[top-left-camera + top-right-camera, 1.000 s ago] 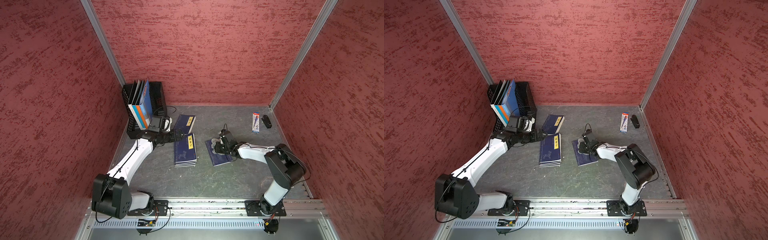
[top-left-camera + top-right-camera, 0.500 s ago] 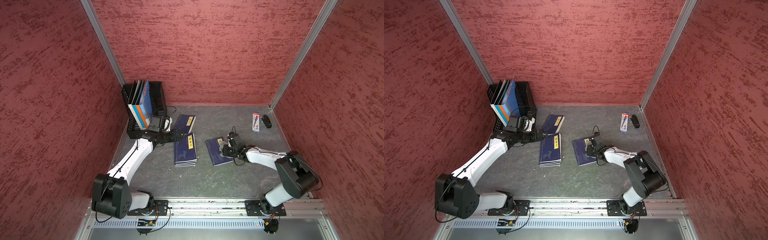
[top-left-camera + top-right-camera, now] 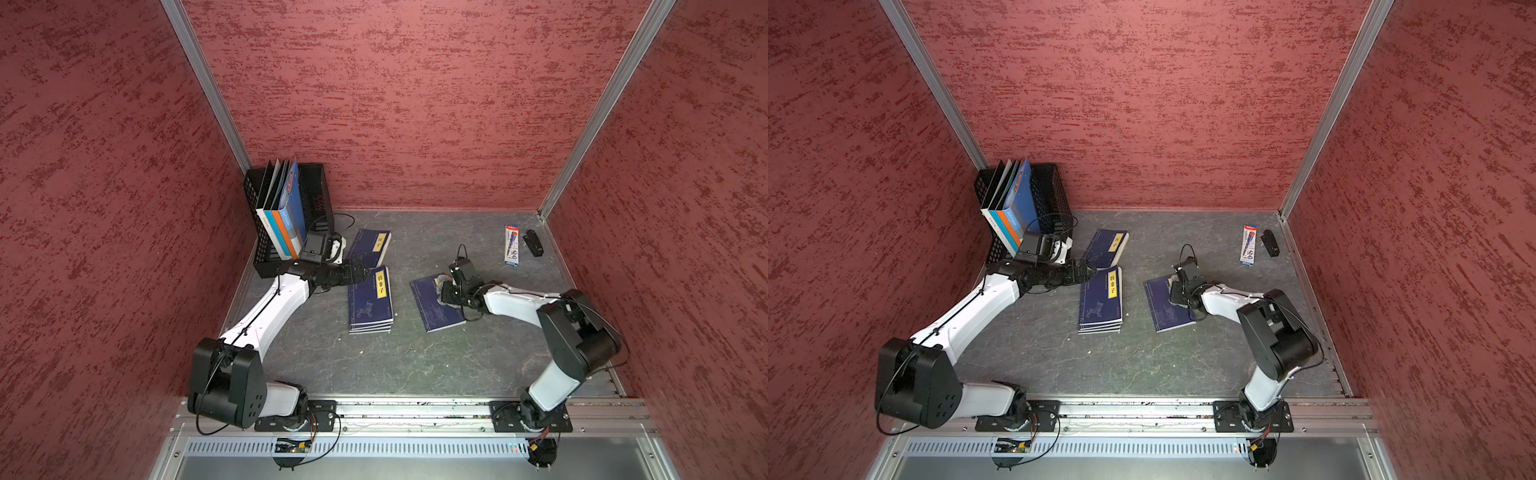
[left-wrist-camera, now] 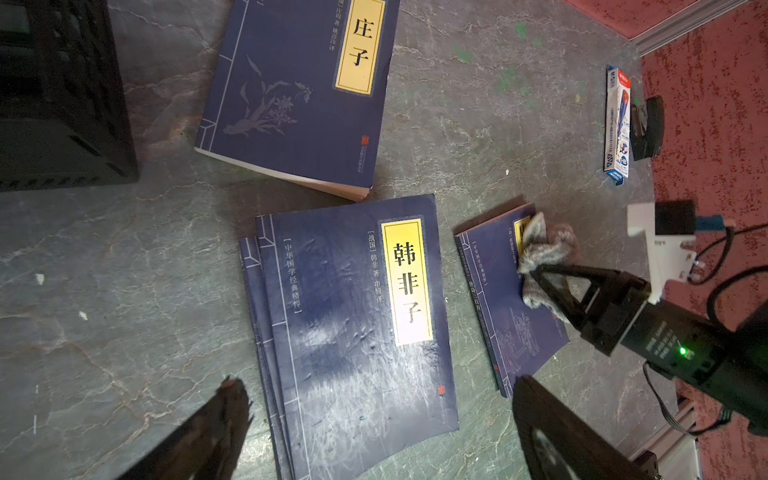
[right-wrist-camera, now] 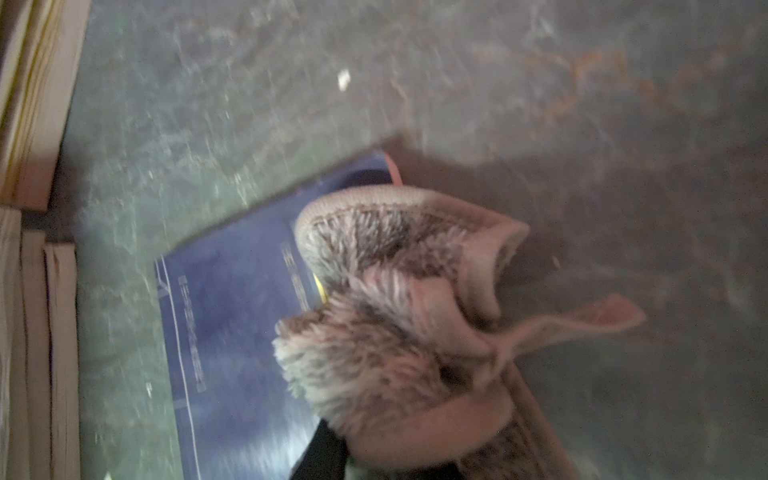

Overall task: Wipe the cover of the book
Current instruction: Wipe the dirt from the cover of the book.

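As the right gripper (image 4: 540,286) is clamped tight on a bunched grey-brown fluffy cloth (image 5: 386,316), it presses this cloth on the thin dark blue paperback book (image 3: 432,311); this book lies flat on the grey stone-patterned table (image 3: 374,365), near the stack of dark blue books with a yellow title label (image 3: 370,303), on the right arm's side of it. The cloth covers the corner of the cover that is far from the robot's base, over the book's own yellow label; the part of the cover nearer to the base is bare.

I judge that the wiping is under way and not finished; strokes over the bare part seem to be left; whether the cover is already clean, the pictures do not show.

The left gripper (image 3: 362,274) hangs at the far edge of the stack with jaws wide apart and holds nothing. A single dark blue book with a flower drawing (image 3: 370,247) lies just behind the stack; the black mesh basket with upright folders (image 3: 316,195) stands behind the stack on the left arm's side.
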You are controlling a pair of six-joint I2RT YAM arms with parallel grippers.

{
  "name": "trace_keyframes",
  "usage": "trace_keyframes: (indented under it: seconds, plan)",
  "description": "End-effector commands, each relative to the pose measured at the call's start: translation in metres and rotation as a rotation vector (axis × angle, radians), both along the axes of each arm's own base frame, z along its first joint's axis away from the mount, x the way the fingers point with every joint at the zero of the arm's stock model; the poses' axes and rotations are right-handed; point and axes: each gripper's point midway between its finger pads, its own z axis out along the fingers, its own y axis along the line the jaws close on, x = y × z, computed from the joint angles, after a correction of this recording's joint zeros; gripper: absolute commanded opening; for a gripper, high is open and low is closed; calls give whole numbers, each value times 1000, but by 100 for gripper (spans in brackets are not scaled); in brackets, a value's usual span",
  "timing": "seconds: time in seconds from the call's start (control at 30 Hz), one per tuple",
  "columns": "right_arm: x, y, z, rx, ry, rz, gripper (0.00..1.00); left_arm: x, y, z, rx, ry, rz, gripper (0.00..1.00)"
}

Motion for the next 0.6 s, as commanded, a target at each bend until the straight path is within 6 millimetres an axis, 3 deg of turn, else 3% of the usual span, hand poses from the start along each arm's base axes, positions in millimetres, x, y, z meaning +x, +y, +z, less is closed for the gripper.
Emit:
trace_keyframes:
  seconds: [0.0, 0.1, 0.17, 0.33, 0.47, 0.57]
  plan:
    - [-7, -12, -42, -92, 133, 17, 18, 1, 1, 10, -8, -29, 0, 100]
    - [-4, -9, -42, -86, 137, 20, 17, 0, 1, 12, -4, -35, 1, 100]
    - [-14, -14, -41, -85, 139, 15, 17, -1, 2, 13, 2, -37, 1, 100]
    - [-65, -31, -36, -86, 174, 10, 18, 3, 1, 12, 6, -37, -2, 100]
    - [-110, -33, -35, -97, 217, 24, 18, 6, 0, 10, 5, -38, -2, 100]
    - [-123, -27, -38, -80, 221, 25, 18, 9, 2, 6, 17, -38, 19, 100]
